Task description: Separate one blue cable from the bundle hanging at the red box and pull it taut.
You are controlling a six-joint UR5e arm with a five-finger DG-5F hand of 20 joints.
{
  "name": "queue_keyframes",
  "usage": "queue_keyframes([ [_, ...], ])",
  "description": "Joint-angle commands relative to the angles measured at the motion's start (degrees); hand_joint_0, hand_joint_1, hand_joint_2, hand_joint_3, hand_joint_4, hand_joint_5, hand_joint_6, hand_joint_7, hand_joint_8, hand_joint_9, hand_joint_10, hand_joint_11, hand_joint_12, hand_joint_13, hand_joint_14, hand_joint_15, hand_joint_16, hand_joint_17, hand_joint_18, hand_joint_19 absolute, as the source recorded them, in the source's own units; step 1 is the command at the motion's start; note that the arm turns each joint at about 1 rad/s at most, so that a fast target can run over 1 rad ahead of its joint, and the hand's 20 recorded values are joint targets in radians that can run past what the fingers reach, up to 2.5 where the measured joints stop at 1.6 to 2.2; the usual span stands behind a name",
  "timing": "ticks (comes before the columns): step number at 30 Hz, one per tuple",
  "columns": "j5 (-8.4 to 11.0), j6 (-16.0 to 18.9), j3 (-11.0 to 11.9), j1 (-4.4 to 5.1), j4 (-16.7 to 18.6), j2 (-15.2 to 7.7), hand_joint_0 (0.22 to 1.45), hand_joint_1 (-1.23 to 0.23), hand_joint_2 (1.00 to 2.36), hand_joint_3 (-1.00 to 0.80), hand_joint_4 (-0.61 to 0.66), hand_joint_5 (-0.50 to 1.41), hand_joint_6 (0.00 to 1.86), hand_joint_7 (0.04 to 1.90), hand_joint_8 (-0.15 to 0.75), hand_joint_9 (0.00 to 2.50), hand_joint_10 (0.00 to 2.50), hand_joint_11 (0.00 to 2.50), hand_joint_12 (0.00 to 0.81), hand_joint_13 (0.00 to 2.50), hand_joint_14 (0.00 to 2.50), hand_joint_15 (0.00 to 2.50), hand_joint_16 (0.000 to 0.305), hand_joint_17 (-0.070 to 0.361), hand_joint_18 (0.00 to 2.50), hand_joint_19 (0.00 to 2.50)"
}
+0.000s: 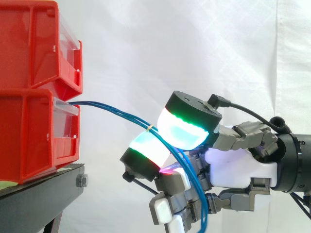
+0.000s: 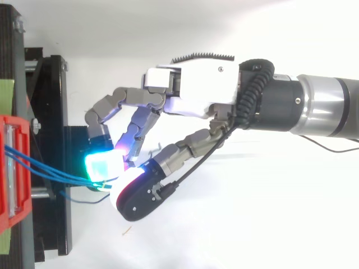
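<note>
A stretch out from the red box [image 1: 29, 136], the blue cables run between fingers [image 1: 184, 131] clamped on them.

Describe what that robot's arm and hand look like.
The hand has a white palm shell, grey jointed metal fingers and thick black-backed fingertip pads glowing cyan, green and white, one tinged magenta. Behind it come a black wrist section and a silver-grey arm.
</note>
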Motion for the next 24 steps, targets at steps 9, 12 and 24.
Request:
queue_keyframes([
  [9,-0.07,-0.18,0.03,0.14,0.27,-0.03,0.57,-0.93,1.0,-0.5,0.0,-0.17,0.91,1.2,0.338,1.2,0.03,1.23,0.339,1.05,0.02,0.57,0.042,0.094,1.03,0.41],
  [12,0.11,0.0,0.03,0.14,0.09,-0.03,0.52,-0.88,1.0,-0.5,0.01,-0.16,0.89,1.21,0.352,1.22,0.03,1.22,0.356,1.07,0.02,0.56,0.044,0.099,1.05,0.42],
  [24,0.11,-0.18,0.03,0.23,0.09,-0.03,0.63,-0.71,1.0,-0.5,0.01,-0.16,0.84,1.24,0.328,1.23,0.03,1.12,0.342,1.08,0.02,0.58,0.041,0.091,1.04,0.48],
])
